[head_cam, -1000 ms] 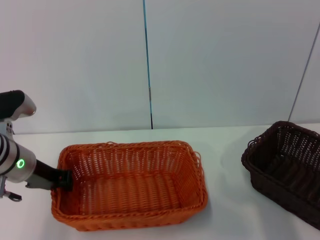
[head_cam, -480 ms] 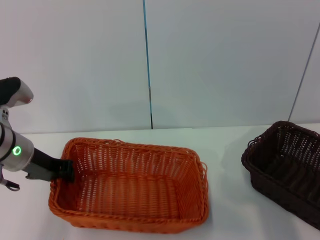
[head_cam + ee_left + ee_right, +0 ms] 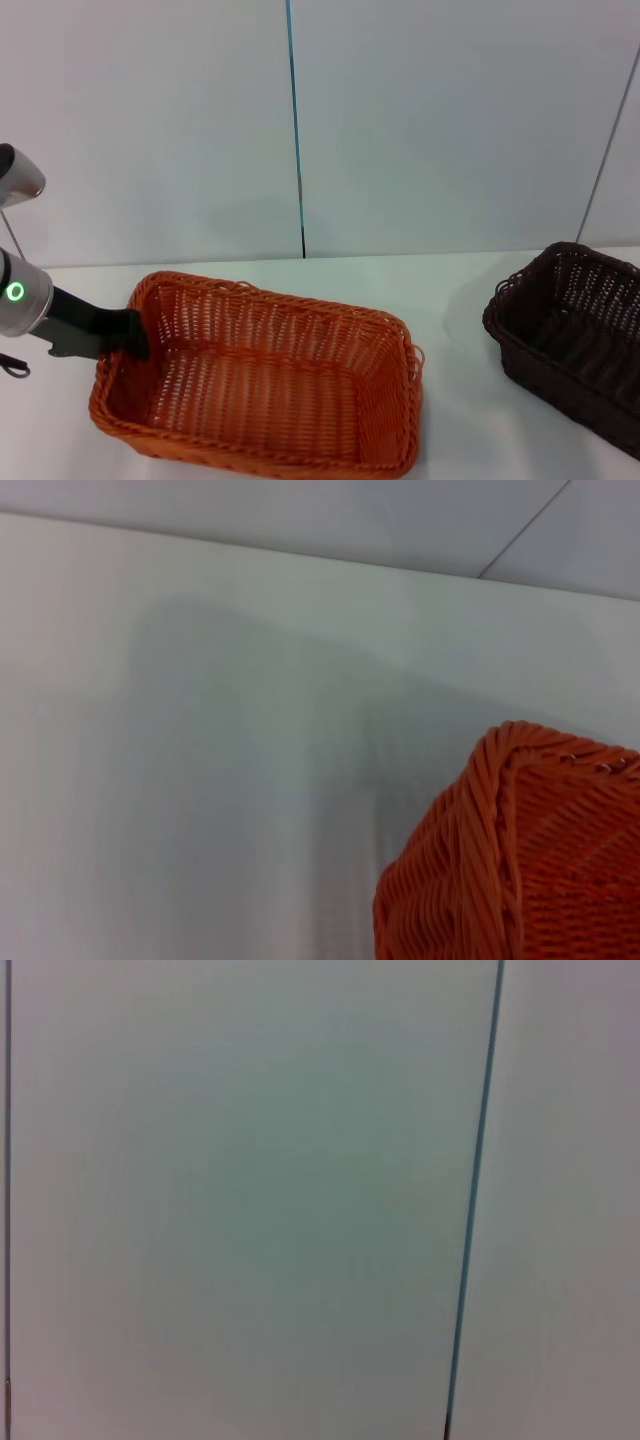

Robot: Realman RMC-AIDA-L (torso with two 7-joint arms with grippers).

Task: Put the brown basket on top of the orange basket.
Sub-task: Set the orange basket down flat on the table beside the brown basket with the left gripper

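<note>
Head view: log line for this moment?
left gripper: shut on orange basket rim | basket tilted | brown basket: apart, untouched | right arm: unseen

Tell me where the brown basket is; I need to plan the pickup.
In the head view the brown basket sits on the white table at the robot's far right, partly cut off by the frame edge, apart from the orange basket.

Even, diffuse indoor light, no glare.
The bright orange woven wicker basket [image 3: 260, 380] casts only a faint soft shadow on the plain white tabletop [image 3: 200, 780]; the left wrist view shows a broad, blurred grey shadow there.
</note>
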